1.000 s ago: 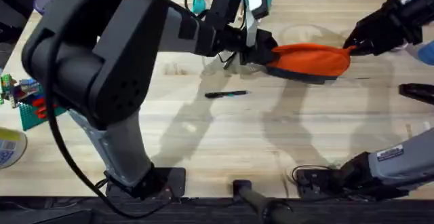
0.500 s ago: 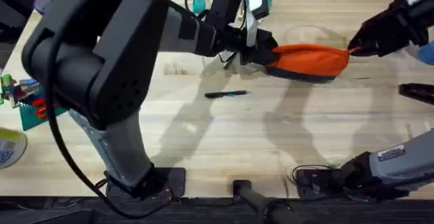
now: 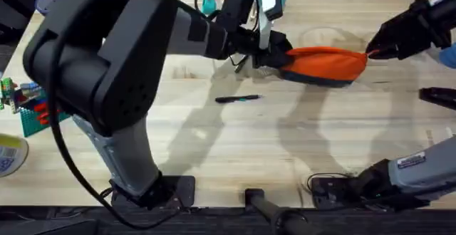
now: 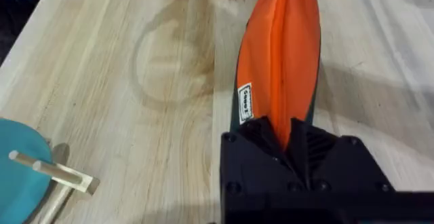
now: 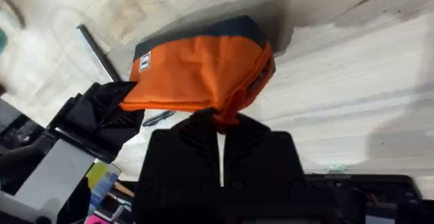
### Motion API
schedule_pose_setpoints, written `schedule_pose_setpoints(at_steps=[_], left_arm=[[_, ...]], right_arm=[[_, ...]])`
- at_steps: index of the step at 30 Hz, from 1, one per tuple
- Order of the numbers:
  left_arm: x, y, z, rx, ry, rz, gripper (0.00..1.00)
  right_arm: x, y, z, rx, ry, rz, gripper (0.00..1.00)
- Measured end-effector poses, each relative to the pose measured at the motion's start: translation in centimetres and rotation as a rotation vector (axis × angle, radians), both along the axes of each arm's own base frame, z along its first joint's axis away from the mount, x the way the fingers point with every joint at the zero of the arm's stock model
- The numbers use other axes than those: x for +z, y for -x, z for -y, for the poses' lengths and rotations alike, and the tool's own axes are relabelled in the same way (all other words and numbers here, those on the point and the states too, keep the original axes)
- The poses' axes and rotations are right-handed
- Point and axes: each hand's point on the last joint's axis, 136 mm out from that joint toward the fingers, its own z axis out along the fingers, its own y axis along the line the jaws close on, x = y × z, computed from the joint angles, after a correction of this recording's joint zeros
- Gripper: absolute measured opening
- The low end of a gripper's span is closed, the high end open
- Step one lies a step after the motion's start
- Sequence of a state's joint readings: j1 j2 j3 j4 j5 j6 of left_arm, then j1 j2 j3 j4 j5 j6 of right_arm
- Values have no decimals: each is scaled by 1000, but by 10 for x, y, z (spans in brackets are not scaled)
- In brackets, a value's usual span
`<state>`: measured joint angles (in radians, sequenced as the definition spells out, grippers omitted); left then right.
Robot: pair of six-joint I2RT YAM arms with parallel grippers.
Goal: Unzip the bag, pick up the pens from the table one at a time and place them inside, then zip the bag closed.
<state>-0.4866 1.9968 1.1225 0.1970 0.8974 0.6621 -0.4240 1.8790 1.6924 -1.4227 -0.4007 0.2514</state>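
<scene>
Was matt orange cloth, softly creased, on the bag (image 4: 281, 54), with a darker navy fabric underside and a small white sewn label. Showed pale wood with clear grain, plank seams and a faint ring mark on the desk (image 3: 235, 142), satin rather than glossy. Looked like matt black ribbed plastic on the left hand (image 4: 290, 139) and the right hand (image 5: 220, 132). Appeared slim, dark and smooth on the pen (image 3: 238, 99). Seemed bare pale wood on the sticks (image 4: 51, 172).
</scene>
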Motion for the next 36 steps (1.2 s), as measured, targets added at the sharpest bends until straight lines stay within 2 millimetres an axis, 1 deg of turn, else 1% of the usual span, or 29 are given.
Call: schedule_pose_setpoints(at_steps=[15, 29, 36], left_arm=[[0, 0, 0, 1, -1, 1, 42], [-1, 0, 0, 3, -3, -1, 43], [-1, -3, -2, 10, -5, -1, 42]], right_arm=[[-1, -7, -1, 32, 22, 32, 33], [-4, -7, -6, 77, 69, 21, 33], [-5, -15, -13, 159, 116, 53, 33]])
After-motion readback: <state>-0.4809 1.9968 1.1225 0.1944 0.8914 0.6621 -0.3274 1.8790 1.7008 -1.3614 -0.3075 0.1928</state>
